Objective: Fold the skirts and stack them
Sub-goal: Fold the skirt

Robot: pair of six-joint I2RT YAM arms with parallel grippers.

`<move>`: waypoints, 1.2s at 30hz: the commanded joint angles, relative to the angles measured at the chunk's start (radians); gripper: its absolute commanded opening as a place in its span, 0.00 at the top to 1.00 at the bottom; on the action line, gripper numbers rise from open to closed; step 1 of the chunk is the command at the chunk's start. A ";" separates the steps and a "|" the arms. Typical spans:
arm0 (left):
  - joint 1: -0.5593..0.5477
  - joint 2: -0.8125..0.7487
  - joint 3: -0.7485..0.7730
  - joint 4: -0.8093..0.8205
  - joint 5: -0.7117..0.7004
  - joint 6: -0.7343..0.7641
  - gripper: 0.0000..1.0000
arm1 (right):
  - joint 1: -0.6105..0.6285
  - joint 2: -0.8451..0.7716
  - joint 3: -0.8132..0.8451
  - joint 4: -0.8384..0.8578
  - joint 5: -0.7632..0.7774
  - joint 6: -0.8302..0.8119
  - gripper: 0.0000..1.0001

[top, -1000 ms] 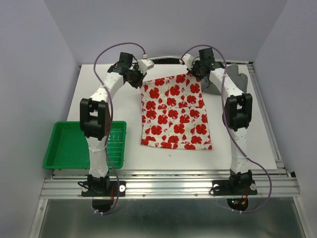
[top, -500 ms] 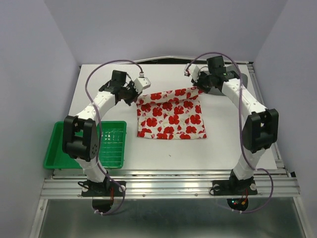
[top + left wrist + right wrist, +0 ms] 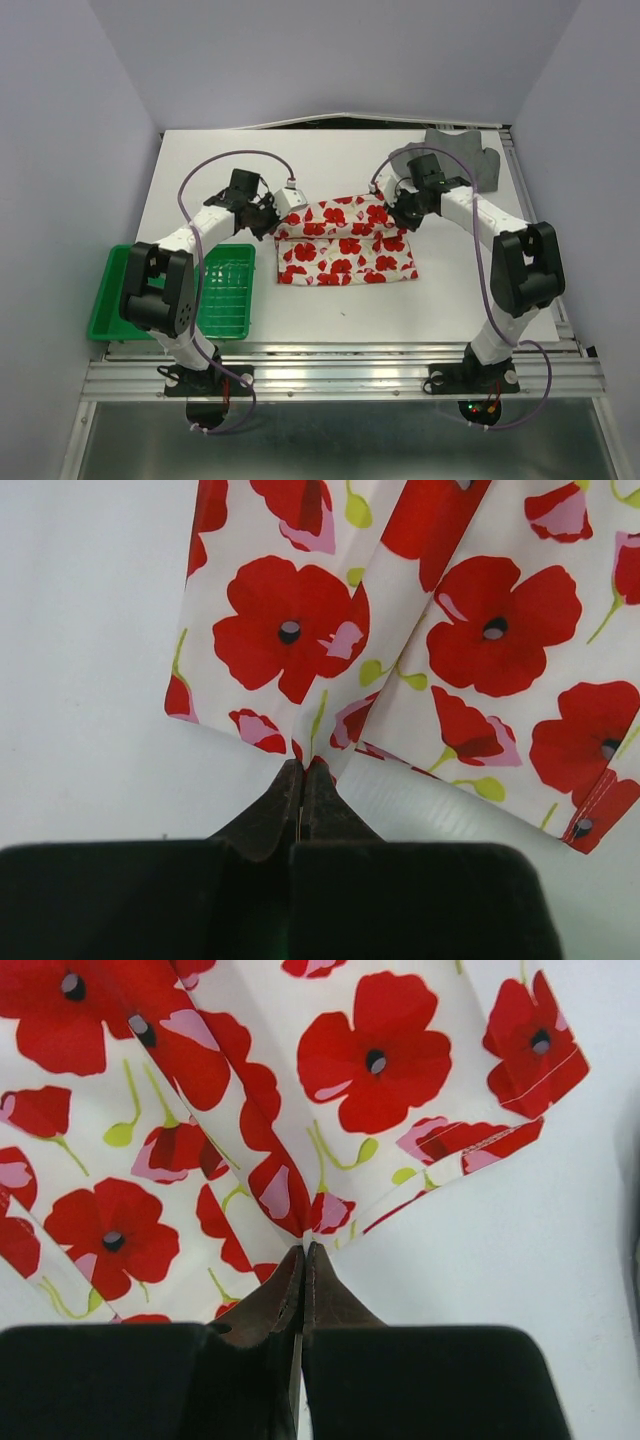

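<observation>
**Far edge drawn forward, skirt now doubled**

Top view: the left gripper and right gripper have carried the far edge of the flowered skirt toward the near side. A second ago the skirt hung long; now it lies mid-table as a short doubled band, so the first fold looks nearly laid (release still to come). The grey skirt lies already folded at the far right corner.

Left wrist: jaws pressed together, pinching the skirt's edge at their tips.

Right wrist: the same pinch on the opposite edge.

I cannot tell how many layers each pinch holds, or whether the lower hem lines up.
</observation>
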 commanded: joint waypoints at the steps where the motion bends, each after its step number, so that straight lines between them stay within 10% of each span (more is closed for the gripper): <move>1: 0.006 -0.001 0.044 0.010 -0.046 -0.051 1.00 | -0.012 0.009 0.083 0.053 0.068 0.033 0.99; 11: -0.004 -0.123 0.160 -0.115 -0.055 -0.067 1.00 | -0.012 -0.068 0.181 -0.033 0.109 0.006 0.99; 36: -0.172 -0.186 -0.278 -0.006 -0.141 -0.051 0.97 | -0.012 -0.218 -0.285 0.069 0.039 -0.013 0.99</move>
